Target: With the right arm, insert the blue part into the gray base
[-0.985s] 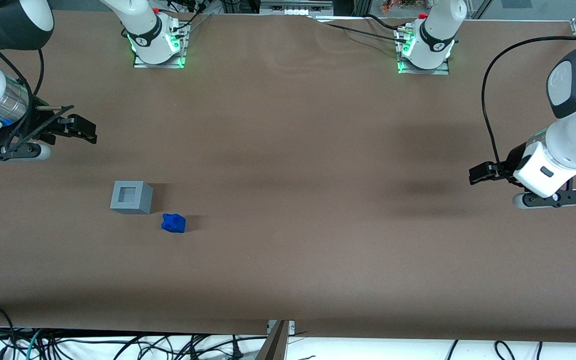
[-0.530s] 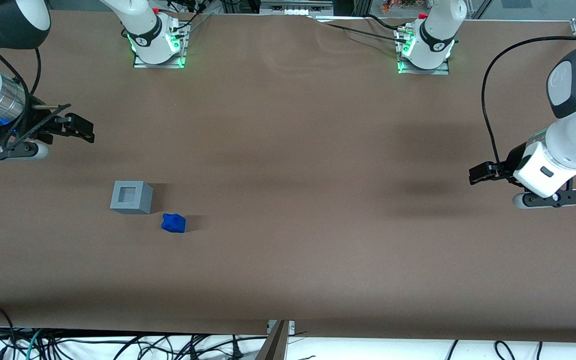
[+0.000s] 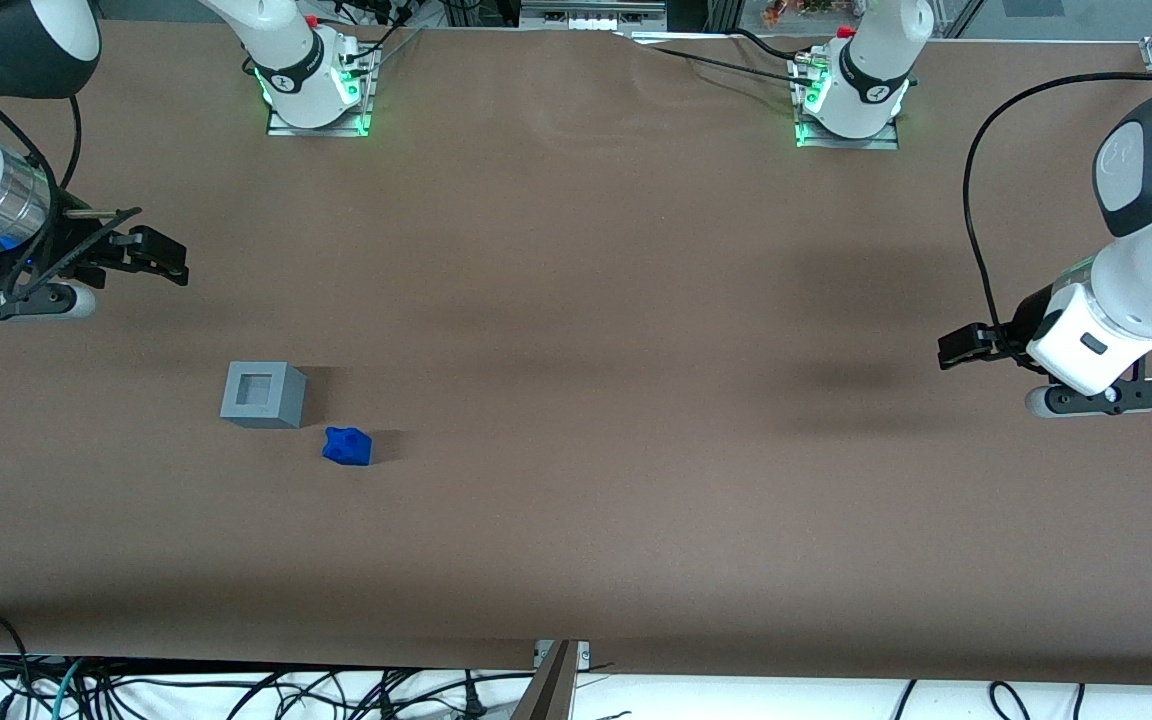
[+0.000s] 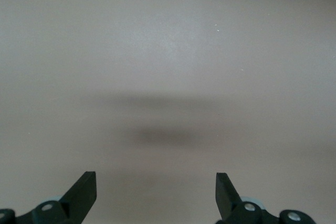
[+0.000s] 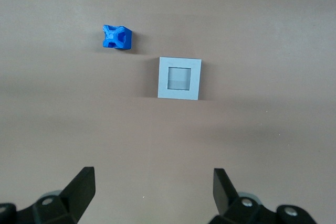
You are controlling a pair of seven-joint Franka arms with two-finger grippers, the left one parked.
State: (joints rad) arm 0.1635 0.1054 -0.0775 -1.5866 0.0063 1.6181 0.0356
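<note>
Resting on table (image 3: pixel 636 400): blue part (image 3: pixel 347 446) beside gray base (image 3: pixel 262 394), both well apart from empty, spread gripper (image 3: pixel 161 255).

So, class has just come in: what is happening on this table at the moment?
Nothing is being held yet. The right arm's gripper hangs open above the brown table, at the working arm's end and apart from both parts. The gray base sits on the table with its square recess facing up and empty. The blue part lies loose beside it, slightly nearer the front camera, not touching it. The insertion is not yet begun.
</note>
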